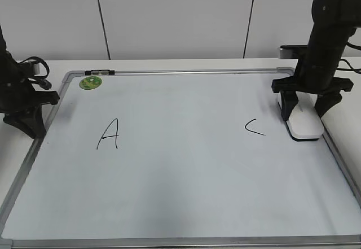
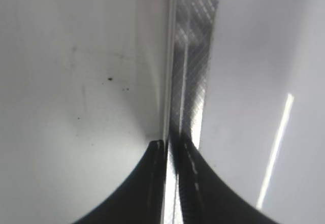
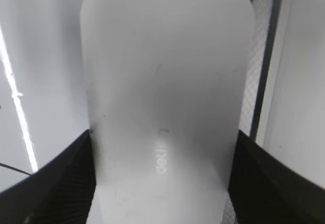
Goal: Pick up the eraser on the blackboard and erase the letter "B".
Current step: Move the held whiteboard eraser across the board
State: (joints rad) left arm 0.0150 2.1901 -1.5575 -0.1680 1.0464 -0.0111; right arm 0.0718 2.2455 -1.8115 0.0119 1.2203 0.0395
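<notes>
Eraser (image 1: 305,127) is lying flat on the blackboard (image 1: 180,192), close to the board's right frame rail and just right of the handwritten "C" (image 1: 255,127). Its white rounded top is facing up, and in the right wrist view it (image 3: 165,97) is filling most of the picture, with a faint grey mark near its lower middle. The right tool (image 1: 308,110) is standing over the eraser's far end with one finger on each side of it; in the wrist view both dark fingers (image 3: 56,183) are sitting right against the eraser's long edges, so the tool is closed about the block, which is resting on the board surface.

No "B" is showing on the board; the space between the "A" (image 1: 108,134) and the "C" is looking bare white. A small round green magnet (image 1: 90,82) is sitting near the far left corner, and a dark marker (image 1: 98,71) is lying along the top rail.

The left tool (image 1: 25,122) is resting at the board's left edge on the counter (image 1: 169,64), holding nothing. In the left wrist view its fingers (image 2: 152,183) are nearly together, with only a thin slit between them, over the grey frame rail (image 2: 195,56).
</notes>
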